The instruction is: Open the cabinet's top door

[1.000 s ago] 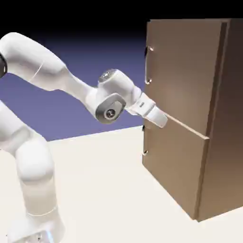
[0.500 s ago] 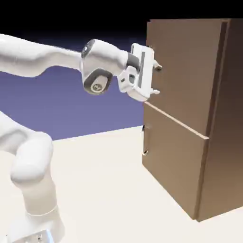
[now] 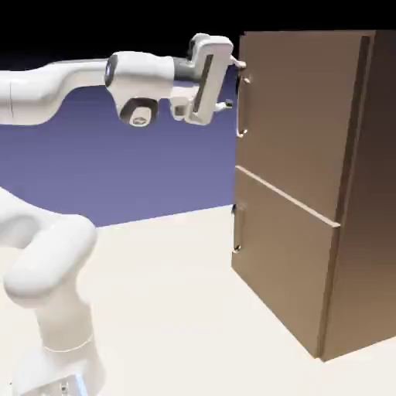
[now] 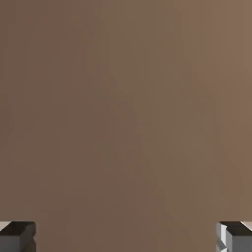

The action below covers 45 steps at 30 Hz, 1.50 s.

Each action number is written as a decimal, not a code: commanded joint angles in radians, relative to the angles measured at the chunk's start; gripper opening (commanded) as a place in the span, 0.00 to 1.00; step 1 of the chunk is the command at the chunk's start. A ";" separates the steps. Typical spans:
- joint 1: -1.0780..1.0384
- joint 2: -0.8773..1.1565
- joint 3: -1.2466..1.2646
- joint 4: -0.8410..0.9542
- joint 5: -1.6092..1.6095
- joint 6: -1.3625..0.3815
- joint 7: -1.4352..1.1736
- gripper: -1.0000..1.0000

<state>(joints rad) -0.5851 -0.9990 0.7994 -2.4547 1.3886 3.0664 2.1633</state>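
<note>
The cabinet (image 3: 363, 193) is a tall brown wooden box at the exterior view's right. Its top door (image 3: 298, 116) lies flush and shut, with a slim silver bar handle (image 3: 242, 107) standing upright near its left edge. My gripper (image 3: 236, 85) hangs level with that handle's upper part, pointing at the door. Its jaws are open and spread one above the other, and nothing is between them. The fingertips sit just left of the handle, and I cannot tell if they touch it. In the hand view, flat brown wood fills the picture, with two grey fingertips (image 4: 17, 236) far apart at the bottom corners. No handle shows there.
Below the top door is the shorter lower door (image 3: 282, 263), with its own small handle (image 3: 236, 230) at its left edge. The cabinet stands on the pale table (image 3: 170, 309). My white arm stretches across from the exterior view's left at handle height.
The hand has risen from the seam between the two doors to the top door's handle. It turned to face the door, and its jaws widened.
</note>
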 commanded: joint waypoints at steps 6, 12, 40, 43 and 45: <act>-0.110 -0.079 0.147 0.065 0.255 0.005 0.261 0.50; -0.219 -0.157 0.293 0.130 0.510 0.011 0.522 0.50; -0.268 -0.645 0.193 -0.163 0.846 -0.637 0.733 0.00; -0.236 -0.717 0.131 -0.257 0.838 -0.765 0.725 0.00; -0.180 -0.727 0.065 -0.329 0.811 -0.836 0.679 0.00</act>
<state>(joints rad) -0.7653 -1.7262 0.8642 -2.7837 2.1972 2.2314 2.8438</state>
